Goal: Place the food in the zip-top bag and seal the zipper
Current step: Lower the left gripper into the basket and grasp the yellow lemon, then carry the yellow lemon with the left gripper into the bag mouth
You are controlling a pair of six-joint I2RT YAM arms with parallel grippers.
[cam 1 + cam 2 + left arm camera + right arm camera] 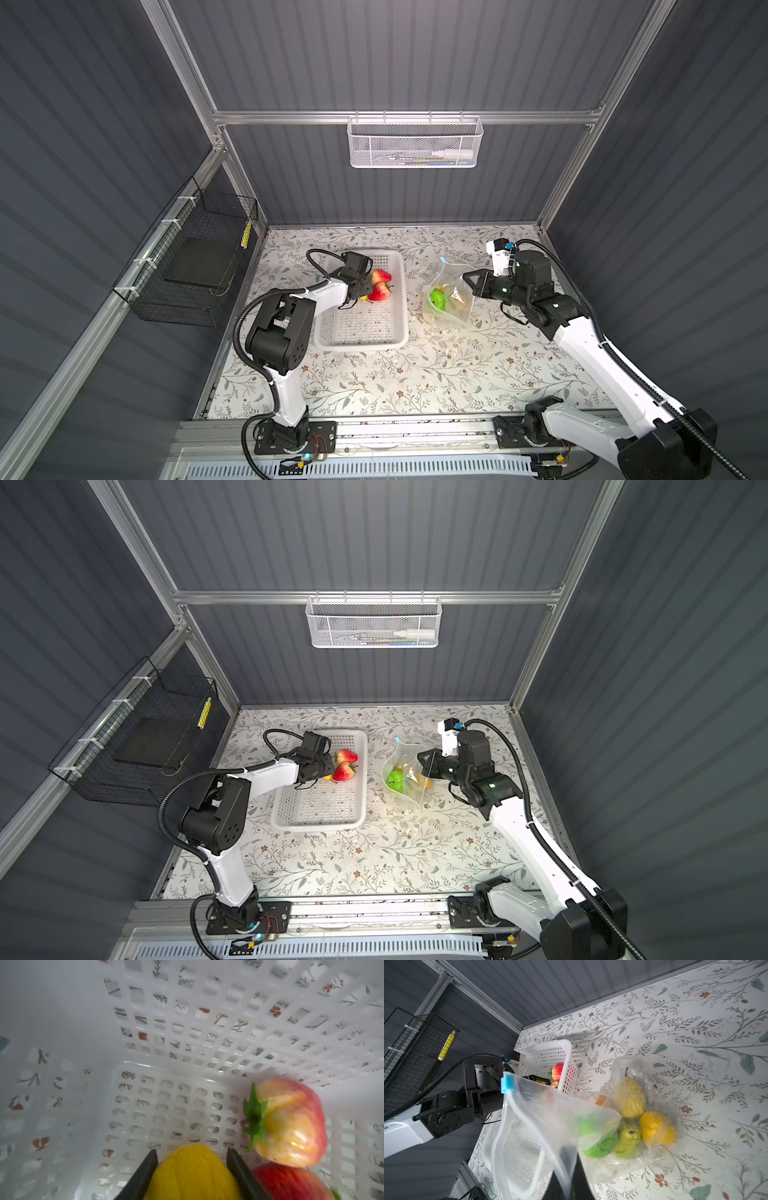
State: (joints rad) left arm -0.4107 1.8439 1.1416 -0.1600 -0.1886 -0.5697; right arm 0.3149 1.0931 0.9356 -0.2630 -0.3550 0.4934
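Where the small glossy yellow lemon (193, 1174) sat: in the white perforated plastic basket (361, 328), beside two red-and-yellow fruits (291, 1122).
Left hand (191, 1151): half-narrowed, fingers (145, 1172) lay against both the lemon's sides.
Lemon's handling: looked light, hard and slick; best squeezed across its widest middle.
Crinkly clear zip-top bag (539, 1126): lay on the floral surface (415, 374), several fruits inside, mouth gaping.
Right hand (569, 1180): pinched tight on the bag's limp rim.
Light-blue zipper slider (508, 1084): sat at the rim's end; the mouth was unsealed.

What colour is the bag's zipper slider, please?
The slider is light blue; clearest in right wrist view.
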